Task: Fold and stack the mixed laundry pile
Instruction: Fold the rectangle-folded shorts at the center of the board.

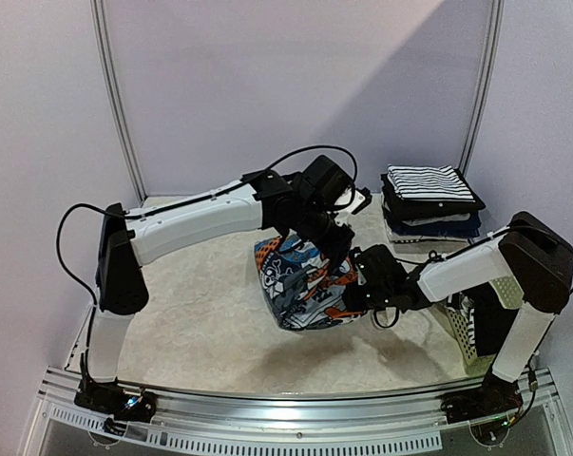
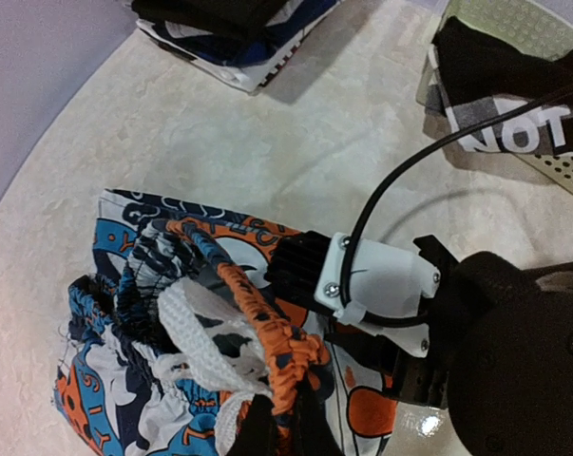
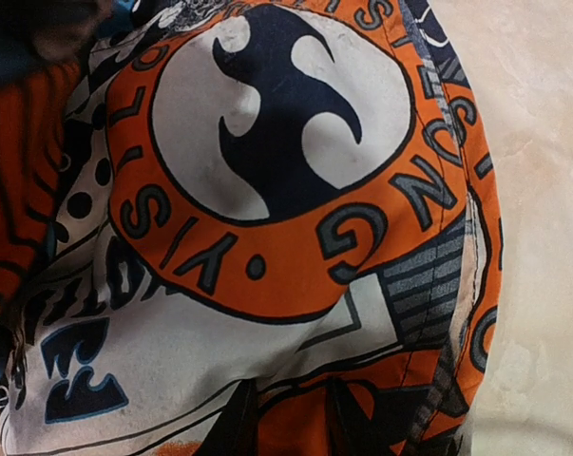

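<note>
Left fingers (image 2: 267, 429): closed tight on the gathered orange waistband of the shorts (image 1: 300, 285). A white drawstring is bunched just beside the grip. The left arm reaches in from the left side to the middle of the surface (image 1: 191, 313).

Right fingers (image 1: 349, 302): pressed against the right side of the shorts, low down. In the right wrist view they stand narrow, with a fold of orange cloth between them. Whether they clamp it cannot be told.

Shorts: orange, blue, white and black print, located at the middle of the surface between the two arms. They hang from the left fingers as a bunched, upright mass. The lower end touches the surface.

Stack (image 1: 430, 214): folded garments at the far right of the surface, well apart from the shorts. A striped garment (image 1: 427, 180), white with thin black lines, lies on top. Dark and blue layers lie under it.

Basket (image 1: 460, 344): white lattice, at the right edge of the surface, beside the right arm. A black garment (image 2: 509, 104) with white lettering lies in it, partly over the rim.
</note>
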Action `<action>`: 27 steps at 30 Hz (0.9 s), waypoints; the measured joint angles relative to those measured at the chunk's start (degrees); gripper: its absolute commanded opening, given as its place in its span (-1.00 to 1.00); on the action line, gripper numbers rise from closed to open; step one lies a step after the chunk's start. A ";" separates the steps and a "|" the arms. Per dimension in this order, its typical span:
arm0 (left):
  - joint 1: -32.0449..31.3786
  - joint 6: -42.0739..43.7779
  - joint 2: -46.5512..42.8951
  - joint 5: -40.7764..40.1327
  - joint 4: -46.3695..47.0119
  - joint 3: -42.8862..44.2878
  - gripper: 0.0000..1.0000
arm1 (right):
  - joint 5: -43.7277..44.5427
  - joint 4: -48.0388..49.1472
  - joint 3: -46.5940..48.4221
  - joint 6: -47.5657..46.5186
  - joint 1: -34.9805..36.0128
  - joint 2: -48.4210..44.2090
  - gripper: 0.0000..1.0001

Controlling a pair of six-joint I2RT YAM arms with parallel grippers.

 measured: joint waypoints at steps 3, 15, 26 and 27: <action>0.00 0.20 2.21 2.03 1.09 0.00 -1.00 | 0.00 0.22 -0.44 0.00 -0.02 -0.35 -0.49; 0.52 -0.28 7.89 7.50 5.70 1.33 -1.00 | 0.04 -2.21 -4.68 0.46 -0.24 -5.46 -0.45; 1.20 -2.29 10.78 11.41 8.37 1.88 -0.19 | -0.11 -11.23 -8.50 1.31 -0.39 -18.75 -0.34; 1.22 -2.97 10.86 12.13 8.68 1.88 -0.07 | -0.11 -12.17 -8.55 1.33 -0.39 -20.57 -0.33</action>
